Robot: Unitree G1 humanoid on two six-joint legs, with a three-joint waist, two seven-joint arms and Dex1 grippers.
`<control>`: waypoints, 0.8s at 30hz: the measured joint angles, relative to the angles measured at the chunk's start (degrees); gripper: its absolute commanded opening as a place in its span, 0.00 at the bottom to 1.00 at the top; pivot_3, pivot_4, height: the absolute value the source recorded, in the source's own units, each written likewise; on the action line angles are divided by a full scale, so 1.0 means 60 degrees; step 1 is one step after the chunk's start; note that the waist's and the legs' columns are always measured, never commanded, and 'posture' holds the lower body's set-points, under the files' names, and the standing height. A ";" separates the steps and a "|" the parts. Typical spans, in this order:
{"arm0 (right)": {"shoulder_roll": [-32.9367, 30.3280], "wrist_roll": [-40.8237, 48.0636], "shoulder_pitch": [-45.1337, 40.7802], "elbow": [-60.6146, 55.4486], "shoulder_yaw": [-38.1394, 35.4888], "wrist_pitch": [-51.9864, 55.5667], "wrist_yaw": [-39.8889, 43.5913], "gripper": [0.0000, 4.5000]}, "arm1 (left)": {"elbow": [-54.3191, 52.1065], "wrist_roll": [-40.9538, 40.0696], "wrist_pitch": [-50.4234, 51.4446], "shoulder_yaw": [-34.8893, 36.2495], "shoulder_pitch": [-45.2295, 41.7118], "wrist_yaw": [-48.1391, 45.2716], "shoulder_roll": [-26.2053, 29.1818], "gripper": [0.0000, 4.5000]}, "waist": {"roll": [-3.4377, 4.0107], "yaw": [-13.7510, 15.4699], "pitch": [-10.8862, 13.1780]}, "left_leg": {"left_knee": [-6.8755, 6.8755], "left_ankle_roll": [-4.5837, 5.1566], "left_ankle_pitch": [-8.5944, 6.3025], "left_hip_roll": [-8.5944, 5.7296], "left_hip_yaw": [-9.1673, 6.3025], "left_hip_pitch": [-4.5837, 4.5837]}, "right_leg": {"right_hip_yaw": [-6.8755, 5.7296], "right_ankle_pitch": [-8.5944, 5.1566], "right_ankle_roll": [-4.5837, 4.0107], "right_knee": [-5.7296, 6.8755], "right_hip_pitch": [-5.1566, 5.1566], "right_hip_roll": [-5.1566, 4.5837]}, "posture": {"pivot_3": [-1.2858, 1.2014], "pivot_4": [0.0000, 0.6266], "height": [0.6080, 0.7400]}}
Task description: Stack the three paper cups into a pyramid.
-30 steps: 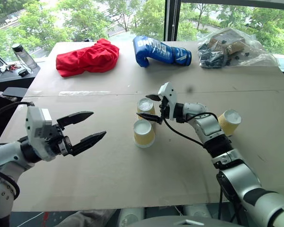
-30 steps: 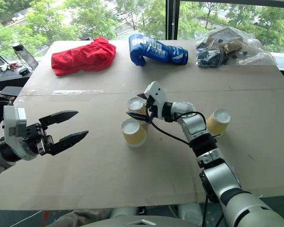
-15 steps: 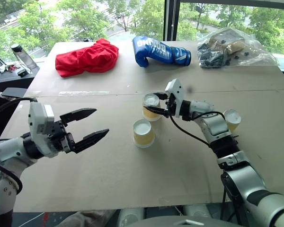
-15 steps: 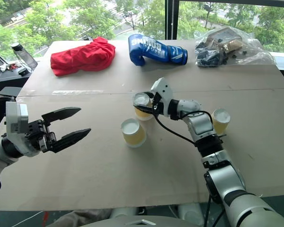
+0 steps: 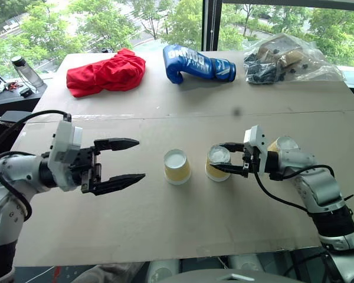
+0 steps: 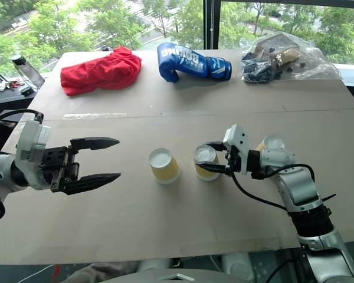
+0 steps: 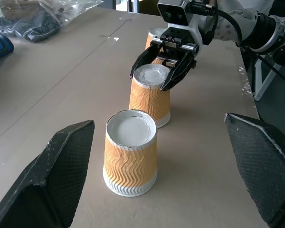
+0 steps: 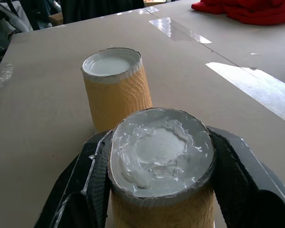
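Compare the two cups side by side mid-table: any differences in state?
The right cup is clamped near its top by the right tool; the left cup stands free, untouched. The right cup's upturned base looks crumpled and dented in the right wrist view; the left cup's base looks smooth. Shared: both stand upside down on the table, tan ribbed sides, apart from each other.
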 measured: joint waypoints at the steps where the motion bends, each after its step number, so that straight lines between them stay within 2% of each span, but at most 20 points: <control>1: 0.0071 -0.0027 0.0000 0.0000 0.0114 -0.0101 -0.0003 0.49 | 0.0061 0.0015 -0.0040 -0.0074 -0.0083 -0.0071 0.0000 1.00 | -0.0001 0.0017 0.0000 | 0.0002 0.0000 0.0000 0.0000 0.0000 -0.0003 | 0.0000 0.0000 0.0000 -0.0002 0.0000 -0.0001 | 0.52 0.24 1.00; 8: 0.0388 -0.0497 -0.0010 0.0210 0.0614 -0.0974 -0.0069 0.49 | 0.0302 0.0173 -0.0099 -0.0275 -0.0304 -0.0528 0.0054 1.00 | -0.0004 0.0050 0.0001 | 0.0004 -0.0001 0.0001 -0.0004 0.0001 -0.0008 | 0.0000 0.0000 0.0001 -0.0001 -0.0006 -0.0001 | 0.52 0.24 1.00; 10: 0.0385 -0.0463 -0.0019 0.0256 0.0605 -0.1012 -0.0041 0.71 | 0.0394 0.0212 -0.0131 -0.0357 -0.0376 -0.0663 0.0059 1.00 | -0.0006 0.0053 -0.0001 | 0.0005 -0.0001 0.0001 -0.0003 0.0001 -0.0008 | 0.0000 0.0000 0.0001 0.0000 -0.0006 -0.0001 | 0.52 0.24 1.00; 13: 0.0381 -0.0412 -0.0018 0.0275 0.0608 -0.0931 -0.0028 0.98 | 0.0435 0.0254 -0.0156 -0.0431 -0.0452 -0.0740 0.0059 1.00 | -0.0005 0.0052 0.0000 | 0.0006 -0.0001 0.0001 -0.0003 0.0000 -0.0008 | 0.0000 0.0000 0.0001 0.0002 -0.0007 0.0000 | 0.52 0.24 1.00; 20: 0.0312 -0.0114 0.0015 0.0171 0.0276 -0.0728 -0.0186 0.99 | 0.0606 0.0399 -0.0279 -0.0578 -0.0583 -0.0948 0.0058 1.00 | -0.0005 0.0071 0.0000 | 0.0008 -0.0001 0.0001 -0.0003 0.0001 -0.0009 | 0.0000 0.0000 0.0001 0.0002 -0.0006 0.0000 | 0.52 0.24 1.00; 24: -0.0499 0.0429 0.0667 -0.0870 -0.0428 -0.0284 -0.0228 0.99 | 0.0804 0.0486 -0.0304 -0.0849 -0.0942 -0.1076 0.0057 1.00 | -0.0007 0.0203 -0.0001 | 0.0010 0.0000 0.0000 -0.0003 -0.0003 -0.0015 | -0.0004 0.0000 0.0001 -0.0002 -0.0006 0.0000 | 0.52 0.24 1.00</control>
